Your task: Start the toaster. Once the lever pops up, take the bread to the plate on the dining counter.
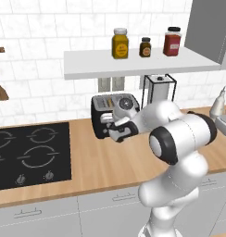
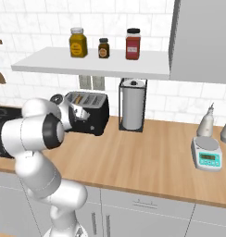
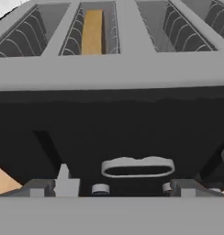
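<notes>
Black four-slot toaster point(image 1: 110, 113) standing on the wood worktop point(image 1: 105, 162), against the white tiled wall, between the black hob point(image 1: 29, 155) and the wire stand with its paper towel roll point(image 2: 132, 110)

Gripper point(image 3: 118, 187) pressed up close to the toaster's front face, jaws spread wide and holding nothing; light grey fingertips point(image 3: 45, 187) low in the hand view, either side of a pale oval lever handle point(image 3: 137, 167) on the black front

Tan bread point(image 3: 92, 32) sitting down in one of the toaster's slots, upright between the wire guides; seen in the right base view as a light strip at the toaster top point(image 2: 83, 98)

White arm reaching forward from the base to the toaster's front

Above, a white shelf point(image 1: 133, 62) carrying three jars; far along the worktop, a small kitchen scale point(image 2: 206, 154)
</notes>
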Tool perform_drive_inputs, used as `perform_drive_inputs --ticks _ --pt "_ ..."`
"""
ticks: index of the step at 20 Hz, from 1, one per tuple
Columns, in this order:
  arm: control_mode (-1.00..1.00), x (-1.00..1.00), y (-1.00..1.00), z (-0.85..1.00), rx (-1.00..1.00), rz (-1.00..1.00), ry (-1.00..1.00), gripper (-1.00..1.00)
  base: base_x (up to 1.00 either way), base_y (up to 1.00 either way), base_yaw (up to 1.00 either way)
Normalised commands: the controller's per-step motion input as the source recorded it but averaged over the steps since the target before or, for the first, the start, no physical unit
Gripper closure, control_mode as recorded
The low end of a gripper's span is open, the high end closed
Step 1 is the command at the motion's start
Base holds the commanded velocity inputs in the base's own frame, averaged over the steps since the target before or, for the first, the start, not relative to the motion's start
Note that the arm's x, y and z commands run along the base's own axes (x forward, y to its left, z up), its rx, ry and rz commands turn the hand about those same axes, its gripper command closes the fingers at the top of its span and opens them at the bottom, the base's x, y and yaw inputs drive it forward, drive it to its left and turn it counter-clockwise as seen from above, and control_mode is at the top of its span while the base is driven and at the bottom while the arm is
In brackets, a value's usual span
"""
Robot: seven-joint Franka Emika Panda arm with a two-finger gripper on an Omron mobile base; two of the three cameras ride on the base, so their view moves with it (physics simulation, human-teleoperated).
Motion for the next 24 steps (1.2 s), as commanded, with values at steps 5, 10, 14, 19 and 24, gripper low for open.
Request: perform_drive_inputs --ticks 5,10,14,19,24 --pt "-1.0 -0.41 0.03 0.18 -0.01 -0.03 -0.22 -1.0 0.0 0.0 0.0" --pt "-1.0 -0.16 0.02 0.33 0.0 -0.03 -0.14 -1.0 0.0 0.0 0.0" --pt "-1.0 0.03 0.04 0.41 0.0 0.0 -0.08 -1.0 0.0 0.0 0.0" --pt "-1.0 0.12 0.0 0.51 0.0 0.0 -0.03 -1.0 0.0 0.0 0.0" --pt "-1.0 0.01 0.05 0.51 0.0 0.0 0.0 -1.0 0.0 0.0 0.0"
